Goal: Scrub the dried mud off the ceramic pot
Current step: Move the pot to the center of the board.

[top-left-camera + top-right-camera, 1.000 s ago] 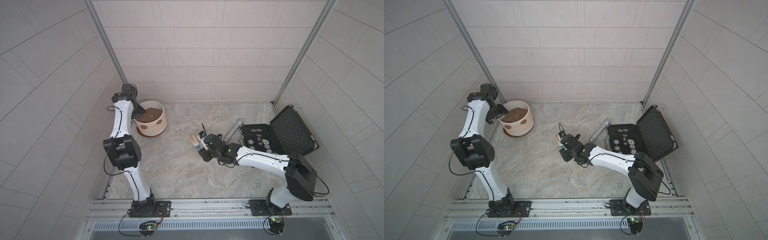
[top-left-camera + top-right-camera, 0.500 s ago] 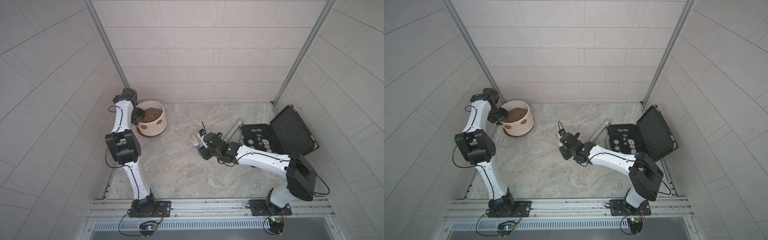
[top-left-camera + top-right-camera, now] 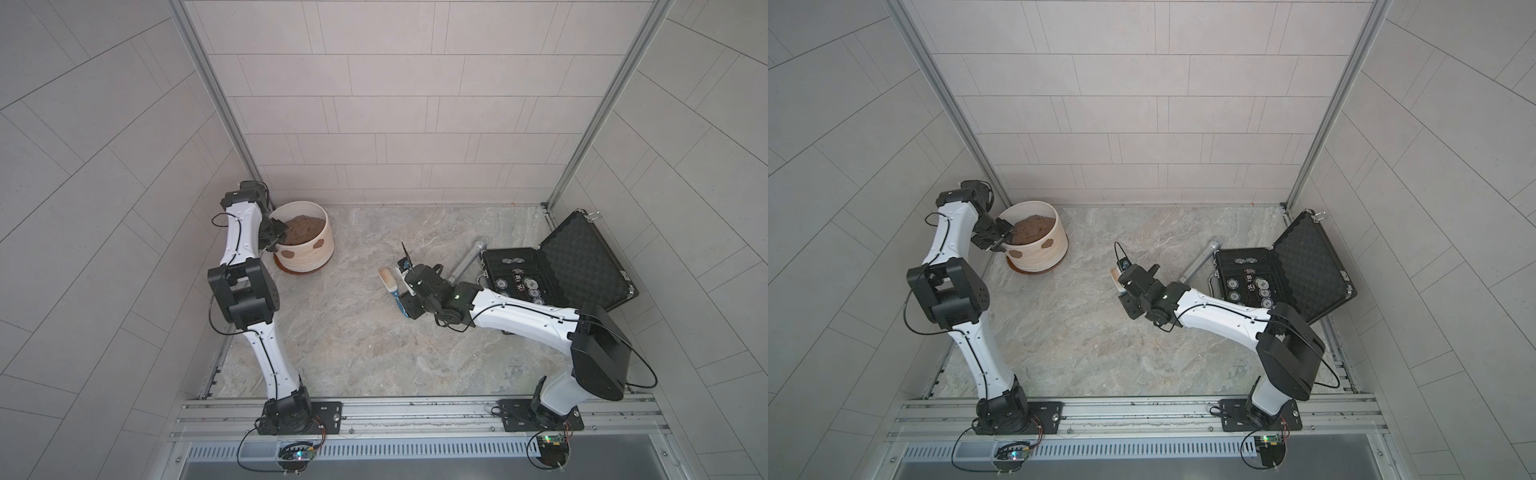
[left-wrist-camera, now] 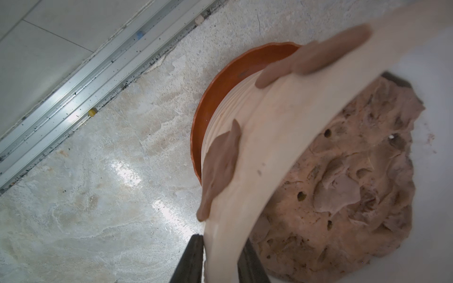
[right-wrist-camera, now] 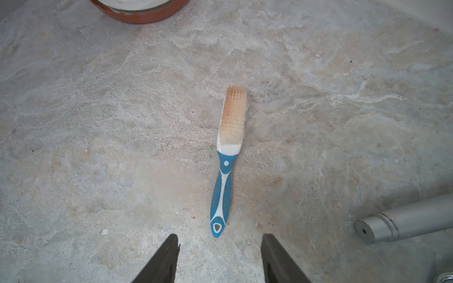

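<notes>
While left gripper (image 4: 220, 245) clamps rim of ceramic pot (image 3: 307, 253), one finger outside wall, one inside, scrubbing not yet begun. Pot at 10 o'clock of floor (image 3: 374, 353); dried mud (image 4: 220, 159) patches on outer wall, 6 o'clock face. Empty right gripper (image 5: 220, 236) spread wide over handle end of brush (image 5: 226, 156), lying flat near centre. Step in hand: brush pickup. Next move calls for descent, squeeze on blue handle, carry toward 10 o'clock.

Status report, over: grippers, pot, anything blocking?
Left gripper clamped on ceramic pot rim. Right gripper open above brush, brush lying on floor. Dried mud patches on pot wall. Metal tube beside brush, apart, not blocking.
</notes>
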{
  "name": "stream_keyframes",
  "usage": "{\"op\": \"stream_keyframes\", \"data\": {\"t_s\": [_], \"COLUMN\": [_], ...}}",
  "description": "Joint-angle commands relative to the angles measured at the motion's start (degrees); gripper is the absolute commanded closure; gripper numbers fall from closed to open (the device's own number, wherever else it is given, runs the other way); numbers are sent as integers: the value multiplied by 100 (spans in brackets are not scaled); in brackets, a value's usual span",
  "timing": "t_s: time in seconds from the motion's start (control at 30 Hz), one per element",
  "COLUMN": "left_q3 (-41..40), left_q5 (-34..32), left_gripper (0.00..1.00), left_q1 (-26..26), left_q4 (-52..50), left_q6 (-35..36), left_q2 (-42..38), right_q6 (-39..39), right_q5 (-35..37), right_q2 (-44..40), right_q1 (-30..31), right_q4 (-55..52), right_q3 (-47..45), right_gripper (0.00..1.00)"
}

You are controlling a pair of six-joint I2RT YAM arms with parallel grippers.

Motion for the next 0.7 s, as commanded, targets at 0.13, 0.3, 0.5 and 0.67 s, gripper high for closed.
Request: {"op": "stream_keyframes", "data": {"t_s": [0.13, 0.3, 0.5, 0.67], "left_q3": [203, 194, 215, 248], "left_q5": [381, 391, 425, 493], "left_gripper": [80, 86, 96, 96], "left_q1": [21, 25, 34, 15], "left_q4": [-379, -467, -489, -526], "left_q6": [292, 368, 450, 572], "left_q2": [-21, -53, -85, -47], "right_q6": [33, 92, 113, 114], "right_q5": [28, -44, -83, -80], "right_q2": [146, 178, 207, 239], "right_q1": [36, 44, 52, 63], "right_q4": [-145, -165, -201, -285], "right_q3": [229, 237, 287, 358], "right_gripper": [41, 42, 42, 42]}}
